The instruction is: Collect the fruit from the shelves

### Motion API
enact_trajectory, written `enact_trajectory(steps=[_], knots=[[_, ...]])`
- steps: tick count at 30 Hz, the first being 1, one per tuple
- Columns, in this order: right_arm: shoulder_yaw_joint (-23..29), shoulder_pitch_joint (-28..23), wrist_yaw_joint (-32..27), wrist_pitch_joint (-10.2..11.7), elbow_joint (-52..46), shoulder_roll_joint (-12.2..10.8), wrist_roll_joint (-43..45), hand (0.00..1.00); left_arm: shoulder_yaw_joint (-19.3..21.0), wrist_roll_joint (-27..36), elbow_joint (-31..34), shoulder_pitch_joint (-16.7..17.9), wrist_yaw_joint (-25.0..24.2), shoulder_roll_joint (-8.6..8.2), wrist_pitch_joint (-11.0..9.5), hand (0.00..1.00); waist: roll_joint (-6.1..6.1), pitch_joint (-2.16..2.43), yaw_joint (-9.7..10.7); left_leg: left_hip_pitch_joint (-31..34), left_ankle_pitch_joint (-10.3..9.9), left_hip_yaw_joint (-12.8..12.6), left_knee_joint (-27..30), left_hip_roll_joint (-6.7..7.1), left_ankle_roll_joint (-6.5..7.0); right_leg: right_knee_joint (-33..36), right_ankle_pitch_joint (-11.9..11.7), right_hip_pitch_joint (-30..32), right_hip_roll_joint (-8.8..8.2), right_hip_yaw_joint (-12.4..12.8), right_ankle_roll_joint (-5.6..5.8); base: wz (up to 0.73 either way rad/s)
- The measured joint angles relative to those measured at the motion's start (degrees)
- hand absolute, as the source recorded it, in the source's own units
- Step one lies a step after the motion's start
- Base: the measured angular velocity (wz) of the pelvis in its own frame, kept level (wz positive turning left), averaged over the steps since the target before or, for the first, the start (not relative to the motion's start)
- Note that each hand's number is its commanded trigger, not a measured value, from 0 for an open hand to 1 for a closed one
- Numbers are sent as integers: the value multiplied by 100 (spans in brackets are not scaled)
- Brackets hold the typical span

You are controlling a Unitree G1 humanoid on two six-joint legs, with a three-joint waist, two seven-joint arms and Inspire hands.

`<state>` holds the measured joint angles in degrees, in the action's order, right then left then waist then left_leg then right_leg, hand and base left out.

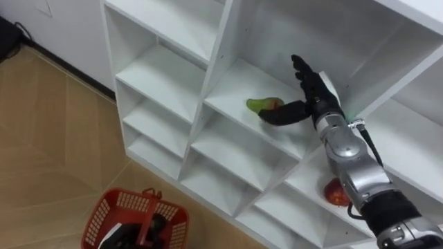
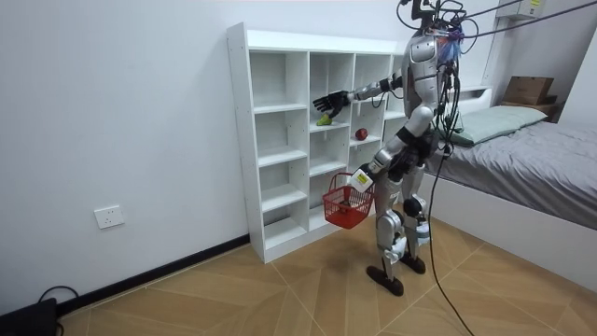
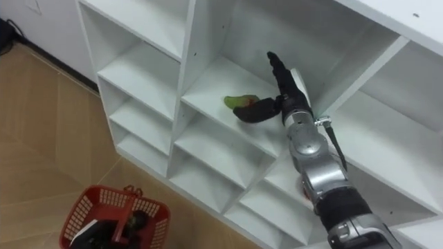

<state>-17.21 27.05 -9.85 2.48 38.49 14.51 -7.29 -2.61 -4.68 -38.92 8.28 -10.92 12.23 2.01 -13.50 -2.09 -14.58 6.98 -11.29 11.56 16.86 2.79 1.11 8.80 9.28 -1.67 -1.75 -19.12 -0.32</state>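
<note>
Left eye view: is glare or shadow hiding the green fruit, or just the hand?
Left eye view: no glare, and the shelf is evenly lit; the green fruit shows plainly, with only its right end covered by the open right hand's thumb. Right eye view: the same. Room view: the fruit sits in the compartment's mild shade, small beside the hand.

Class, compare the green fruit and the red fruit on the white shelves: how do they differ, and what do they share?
The green fruit lies in the middle column; the red fruit sits lower, one column to the right. The open right hand is at the green fruit; the red fruit has no hand near and is partly hidden by the forearm. Both lie on shelves, not in the basket.
</note>
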Motion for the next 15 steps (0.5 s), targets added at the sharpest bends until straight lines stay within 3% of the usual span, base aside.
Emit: enact_trajectory(steps=[12,13,15], knots=[[-12,268,-94,147,714,-1,-55,0,-232,19,-1,-139,0,-26,1,100,46,-31,-144,334,27,-6,91,-6,-18,113,-26,338,-9,-18,-36,0],[-15,294,-74,150,777,-1,-74,0,-256,19,-1,-148,4,-23,1,100,24,-15,-155,370,54,-1,83,-4,-19,116,-33,380,-14,-36,-46,4],[-15,313,-13,152,830,-1,-83,0,-306,18,-12,-164,4,-23,2,100,57,-38,-160,386,82,6,72,4,-20,114,-45,395,-20,-53,-54,4]])
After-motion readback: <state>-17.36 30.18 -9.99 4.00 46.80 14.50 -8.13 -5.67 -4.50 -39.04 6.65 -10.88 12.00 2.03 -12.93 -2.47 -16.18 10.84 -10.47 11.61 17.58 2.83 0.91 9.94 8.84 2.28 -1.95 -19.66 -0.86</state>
